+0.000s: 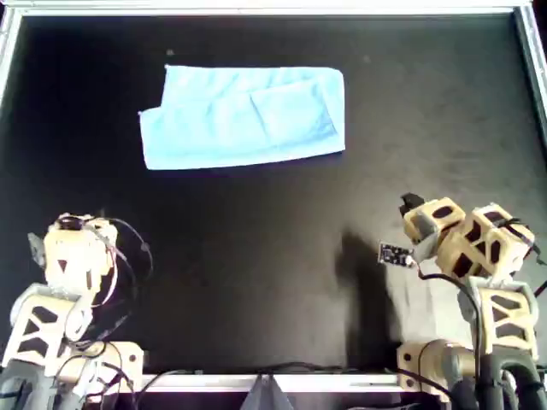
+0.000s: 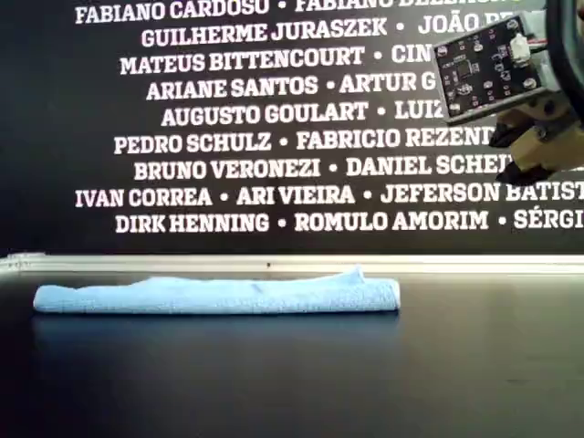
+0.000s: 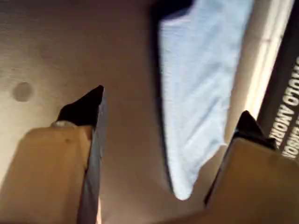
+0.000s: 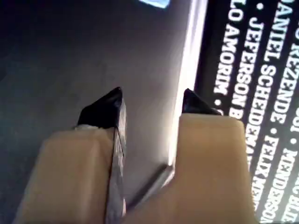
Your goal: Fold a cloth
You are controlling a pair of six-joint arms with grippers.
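Observation:
The cloth [image 1: 244, 117] is a light sky-blue rectangle lying folded and flat on the black table, at the far middle-left of the overhead view. The exterior view shows the cloth [image 2: 219, 296] as a low flat strip. My left gripper [image 3: 170, 105] is open and empty, well short of the cloth [image 3: 201, 70], which lies ahead of its fingers. In the overhead view the left gripper [image 1: 68, 224] sits at the near left. My right gripper [image 4: 152, 94] is open and empty above bare table. It is at the overhead view's near right [image 1: 412, 205], with only a cloth corner [image 4: 156, 3] in sight.
A metal rail [image 1: 273, 8] frames the black table [image 1: 273, 256] at the far side and both sides. Behind it stands a dark wall with white names [image 2: 228, 137]. A small circuit board [image 1: 395, 253] hangs off the right arm, raised at the exterior view's right [image 2: 484, 68].

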